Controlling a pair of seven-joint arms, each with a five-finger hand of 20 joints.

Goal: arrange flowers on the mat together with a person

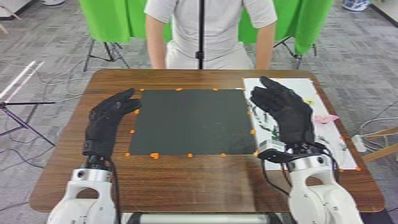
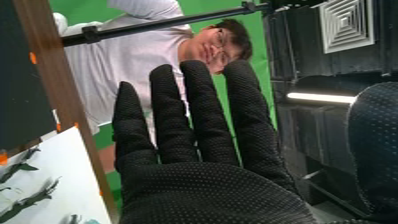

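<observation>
The left hand is held by the left edge of the dark mat, its fingers relaxed and holding nothing. Over the white sheet at the table's right side is the right hand, open and partly covering the sheet and the flowers there. A pink flower and a yellow one lie on that sheet, with green stems near its left side. In the right wrist view the right hand has straight fingers, and leafy stems lie on the white sheet.
Orange tape pieces mark the edges of the mat and sheet on the brown wooden table. A black pole rises beyond the table's far edge, with green screens and tripods behind.
</observation>
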